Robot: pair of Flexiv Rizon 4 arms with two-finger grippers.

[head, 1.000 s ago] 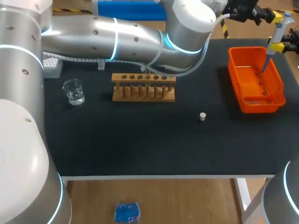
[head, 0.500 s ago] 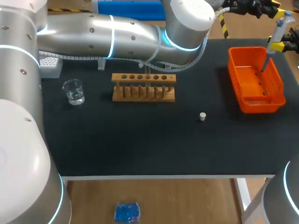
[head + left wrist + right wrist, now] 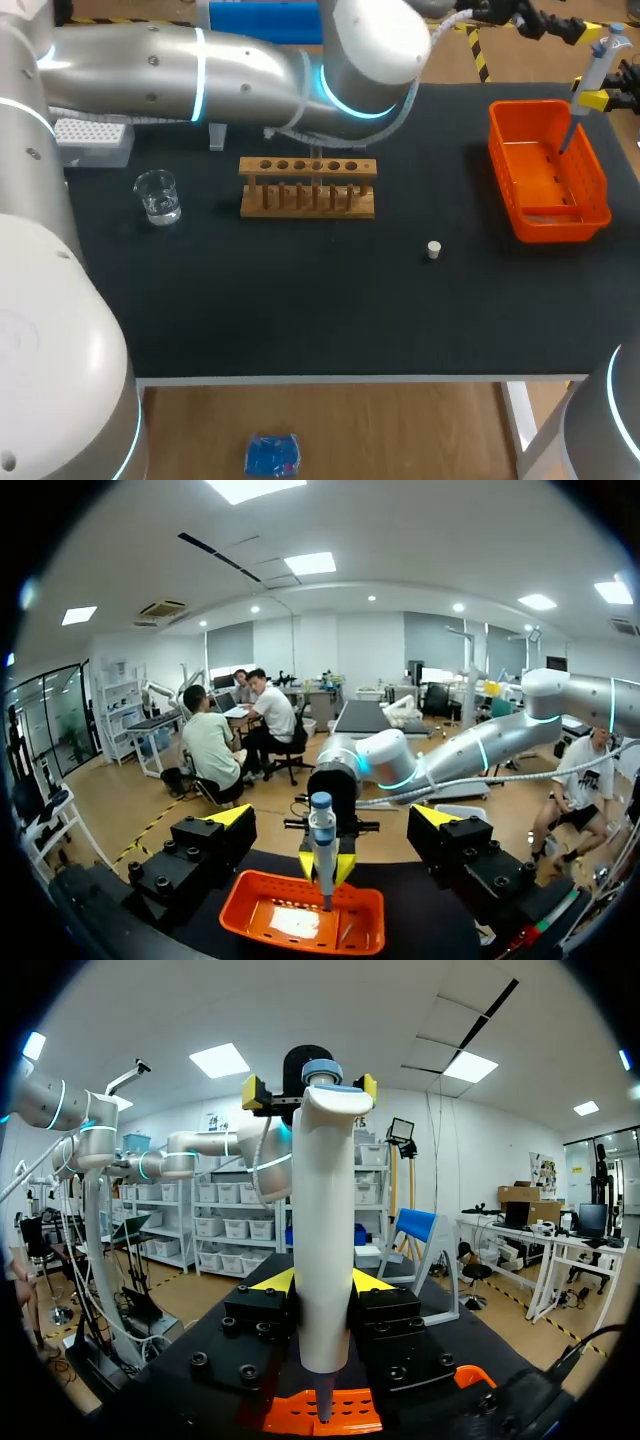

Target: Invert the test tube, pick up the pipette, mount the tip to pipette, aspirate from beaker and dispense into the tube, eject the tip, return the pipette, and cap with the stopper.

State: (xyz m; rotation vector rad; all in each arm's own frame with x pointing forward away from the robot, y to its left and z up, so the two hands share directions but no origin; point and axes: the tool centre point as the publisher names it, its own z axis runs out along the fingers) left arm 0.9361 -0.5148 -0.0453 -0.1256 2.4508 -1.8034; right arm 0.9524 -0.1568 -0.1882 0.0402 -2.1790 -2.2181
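My right gripper (image 3: pixel 598 99) holds a white pipette (image 3: pixel 599 58) with a blue cap upright over the far right end of the orange basket (image 3: pixel 590 190). In the right wrist view its yellow-tipped gripper (image 3: pixel 322 1280) is shut on the pipette (image 3: pixel 322 1220). My left arm reaches across the back of the table. Its gripper (image 3: pixel 335 818) stands wide open, facing the pipette (image 3: pixel 322 842) from a short way off and touching nothing. A wooden tube rack (image 3: pixel 308 186), a glass beaker (image 3: pixel 158 195) and a small white stopper (image 3: pixel 434 250) rest on the black table.
A white tip box (image 3: pixel 95 140) sits at the far left edge, partly under my left arm. The orange basket (image 3: pixel 255 920) lies below both grippers. Bare black tabletop stretches along the front.
My left gripper has opened wide and drawn back from the top of the pipette toward the left. The right gripper and pipette have stayed where they were.
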